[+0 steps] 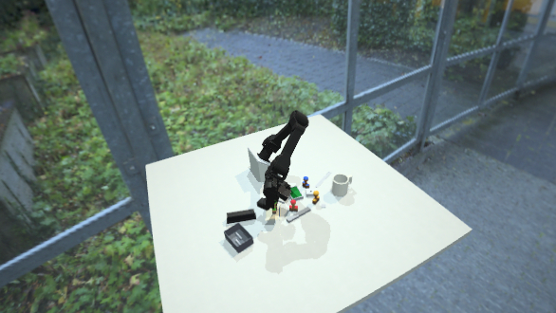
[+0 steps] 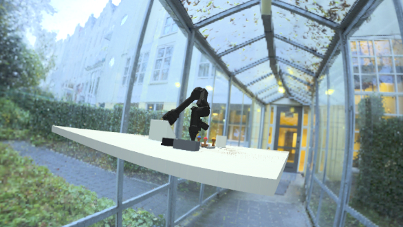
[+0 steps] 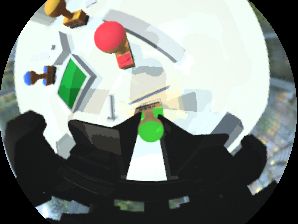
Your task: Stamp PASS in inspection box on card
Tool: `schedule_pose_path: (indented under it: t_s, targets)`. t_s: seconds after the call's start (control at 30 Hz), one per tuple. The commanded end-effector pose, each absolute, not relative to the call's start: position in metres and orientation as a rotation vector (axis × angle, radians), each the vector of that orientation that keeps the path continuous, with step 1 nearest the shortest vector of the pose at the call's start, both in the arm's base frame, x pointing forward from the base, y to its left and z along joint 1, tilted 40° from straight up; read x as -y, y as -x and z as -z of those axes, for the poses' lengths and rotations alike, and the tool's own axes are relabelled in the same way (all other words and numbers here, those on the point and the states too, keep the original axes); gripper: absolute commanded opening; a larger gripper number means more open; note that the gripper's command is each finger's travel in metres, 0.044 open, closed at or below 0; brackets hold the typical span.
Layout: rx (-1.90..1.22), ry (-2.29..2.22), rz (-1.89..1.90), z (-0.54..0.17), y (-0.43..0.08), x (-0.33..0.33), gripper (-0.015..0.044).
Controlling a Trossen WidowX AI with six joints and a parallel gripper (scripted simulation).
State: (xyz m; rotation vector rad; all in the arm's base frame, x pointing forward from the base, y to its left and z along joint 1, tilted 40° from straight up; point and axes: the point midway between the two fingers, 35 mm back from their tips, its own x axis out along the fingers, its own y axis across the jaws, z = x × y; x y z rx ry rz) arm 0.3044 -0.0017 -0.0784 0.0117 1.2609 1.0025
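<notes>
My gripper [image 1: 273,207] [image 2: 193,139] [image 3: 149,116] is shut on a stamp with a green knob [image 3: 151,132], upright and low over the pale yellowish card [image 3: 173,103]. Small dark marks show at the stamp's far edge; whether it touches the card and what lies under it are hidden. The green ink pad [image 1: 296,192] [image 3: 71,84] is open, left of the gripper in the wrist view. The red-knobbed stamp [image 1: 293,205] [image 3: 110,38] stands between pad and grey bar. No PASS lettering is readable.
A blue-knobbed stamp [image 1: 305,180] [image 3: 30,77] and an orange-knobbed one [image 1: 316,195] [image 3: 55,8] stand by the pad. A grey bar [image 1: 299,214], a mug [image 1: 339,187], a black block [image 1: 241,216], a dark tray [image 1: 246,245] and a grey upright panel [image 1: 257,164] surround the area.
</notes>
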Motion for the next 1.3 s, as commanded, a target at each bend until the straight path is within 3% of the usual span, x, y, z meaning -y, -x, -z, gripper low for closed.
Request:
schedule_pose_path:
  t_s: [0.0, 1.27]
  targets:
    - [-1.256, -0.015, -1.003, 0.0788, -0.3055, 0.0, 0.0]
    - [-1.256, -0.015, -1.002, 0.0748, -0.3058, 0.0035, 0.0]
